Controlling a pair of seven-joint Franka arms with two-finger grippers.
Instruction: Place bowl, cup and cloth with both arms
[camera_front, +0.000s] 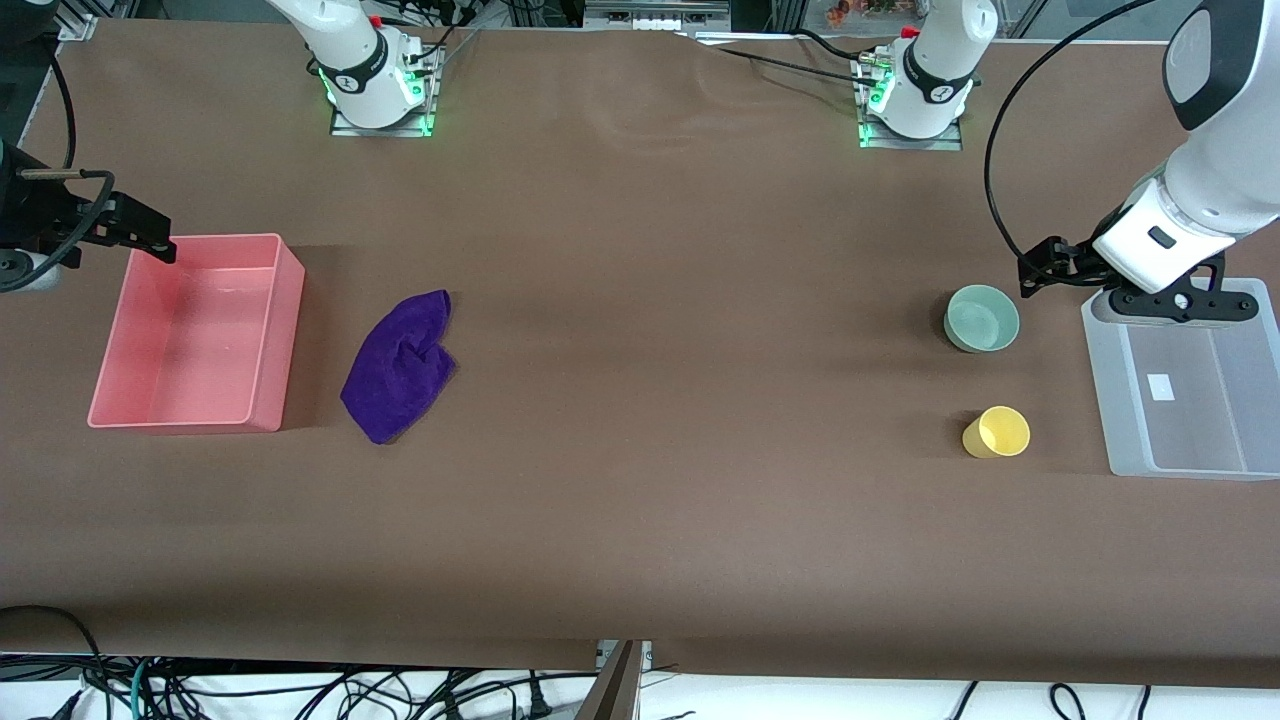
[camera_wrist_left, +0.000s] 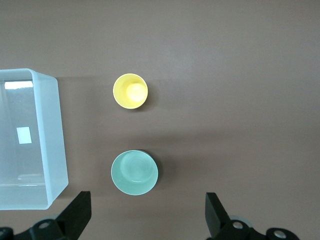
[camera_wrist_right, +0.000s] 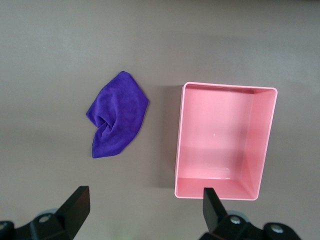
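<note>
I am watching the small round pale mint-green bowl sitting upright on the brown table toward the left arm's end, just beside the frosted clear plastic bin. The small bright yellow cup is standing nearer to the front camera than the bowl, apart from it and also near that bin. The crumpled deep purple plush cloth is lying toward the right arm's end, beside the pink rectangular plastic bin without touching it.

I am holding the left gripper up in the air over the table by the bowl, at the clear bin's edge; its fingers are standing wide apart and gripping nothing. The right gripper is hanging over the table at the pink bin's edge, its fingers likewise spread apart and carrying nothing.
</note>
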